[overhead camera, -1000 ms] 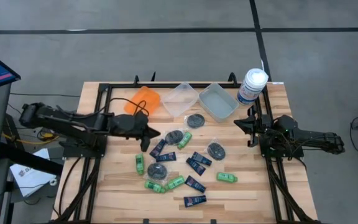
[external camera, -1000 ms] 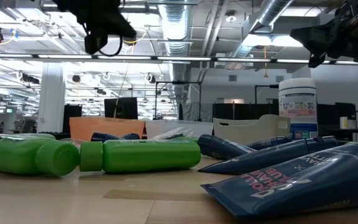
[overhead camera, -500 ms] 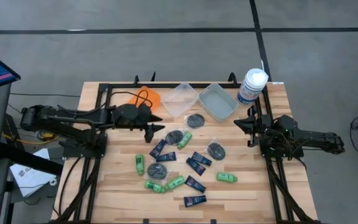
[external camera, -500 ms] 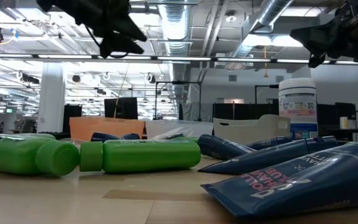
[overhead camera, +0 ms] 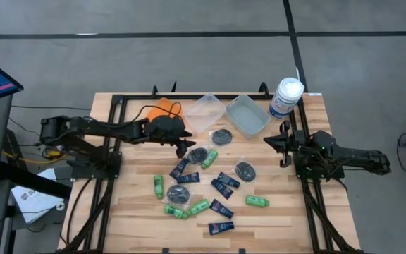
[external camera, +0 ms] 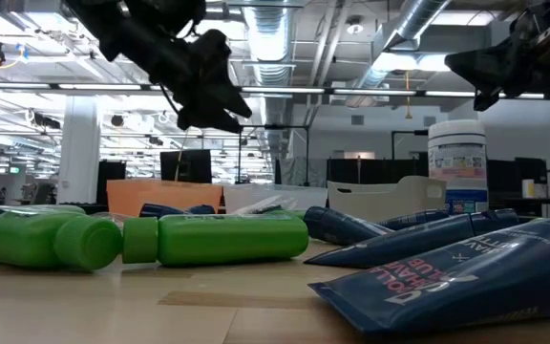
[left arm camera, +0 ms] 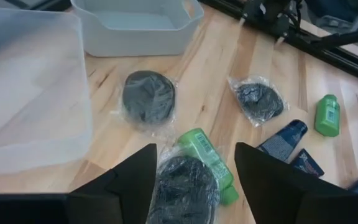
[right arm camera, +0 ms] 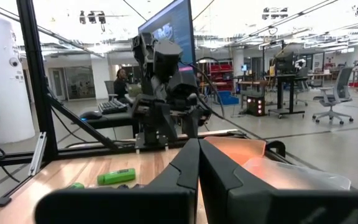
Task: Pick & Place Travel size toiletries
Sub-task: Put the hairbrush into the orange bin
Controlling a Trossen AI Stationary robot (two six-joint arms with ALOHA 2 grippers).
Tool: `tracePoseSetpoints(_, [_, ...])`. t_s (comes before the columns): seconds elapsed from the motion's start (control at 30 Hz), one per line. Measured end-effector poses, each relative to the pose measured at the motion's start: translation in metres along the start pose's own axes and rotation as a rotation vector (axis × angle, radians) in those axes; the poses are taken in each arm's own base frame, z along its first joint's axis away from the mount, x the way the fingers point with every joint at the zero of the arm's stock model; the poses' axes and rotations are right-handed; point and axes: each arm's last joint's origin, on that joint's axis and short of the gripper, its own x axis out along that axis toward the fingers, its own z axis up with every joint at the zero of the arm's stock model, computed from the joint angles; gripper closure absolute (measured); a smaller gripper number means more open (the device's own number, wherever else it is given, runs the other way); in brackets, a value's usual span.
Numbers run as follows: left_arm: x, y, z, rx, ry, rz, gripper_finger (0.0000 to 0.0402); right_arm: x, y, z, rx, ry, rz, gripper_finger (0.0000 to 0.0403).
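Note:
The travel size toiletries lie loose on the wooden table (overhead camera: 287, 212): green mini bottles (overhead camera: 257, 201), navy flat tubes (overhead camera: 220, 227) and dark round tins (overhead camera: 245, 170). My left gripper (overhead camera: 187, 148) hangs open above the table's middle, pointing slantwise down. In its wrist view the open left gripper (left arm camera: 194, 186) has a wrapped tin (left arm camera: 182, 186) and a green bottle (left arm camera: 205, 155) showing between and beyond its fingers, untouched. My right gripper (overhead camera: 277, 138) is shut and waits at the right edge, holding nothing.
An orange bin (overhead camera: 162, 107) sits partly under my left arm. Two clear bins (overhead camera: 204, 113) (overhead camera: 247, 114) stand along the far edge, with a white jar (overhead camera: 286, 97) at the far right corner. Black frame rails (overhead camera: 309, 204) run along both sides of the table.
My left gripper has swung from beside the orange bin toward the table's right edge and sunk toward the tin at the middle. Its fingers, shut a second ago, now stand open. The toiletries have not moved.

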Motion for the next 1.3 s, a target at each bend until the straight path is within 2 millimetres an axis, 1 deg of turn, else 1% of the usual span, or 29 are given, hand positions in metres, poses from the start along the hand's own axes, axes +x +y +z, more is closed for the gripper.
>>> tracePoseSetpoints(0.17, [0.015, 0.0, -0.001, 0.06, -0.002, -0.001, 0.019, 0.0, 0.0, 0.0, 0.0, 0.0, -0.006, 0.0403])
tracePoseSetpoints(0.3, [0.03, 0.003, 0.003, 0.121, 0.016, 0.013, 0.0187, 0.0, 0.0, 0.0, 0.0, 0.0, -0.007, 0.0403])
tracePoseSetpoints(0.4, [0.04, 0.014, 0.001, 0.104, 0.051, 0.025, 0.0182, 0.0, 0.0, 0.0, 0.001, 0.0, -0.007, 0.0403])
tracePoseSetpoints(0.5, [0.045, 0.027, -0.005, 0.059, 0.12, 0.024, 0.0179, 0.0, -0.001, 0.0, 0.0, -0.001, -0.01, 0.0403])
tracePoseSetpoints(0.63, [0.046, 0.033, -0.012, 0.04, 0.201, 0.019, 0.0184, 0.0, -0.001, 0.0, 0.0, -0.001, -0.011, 0.0403])
tracePoseSetpoints(0.8, [0.043, 0.027, -0.015, 0.148, 0.232, -0.002, 0.0193, 0.0, -0.001, 0.0, 0.0, -0.001, -0.011, 0.0403])
tracePoseSetpoints(0.9, [0.043, 0.025, -0.022, 0.209, 0.252, -0.017, 0.0194, 0.0, -0.001, 0.0, 0.0, -0.001, -0.011, 0.0403])
tracePoseSetpoints(1.07, [0.042, 0.032, -0.036, 0.203, 0.293, 0.002, 0.019, 0.0, -0.001, 0.0, 0.002, -0.001, -0.011, 0.0403])
tracePoseSetpoints(1.3, [0.042, 0.034, -0.042, 0.202, 0.245, -0.02, 0.0192, 0.0, -0.001, 0.0, 0.002, -0.001, -0.011, 0.0403])
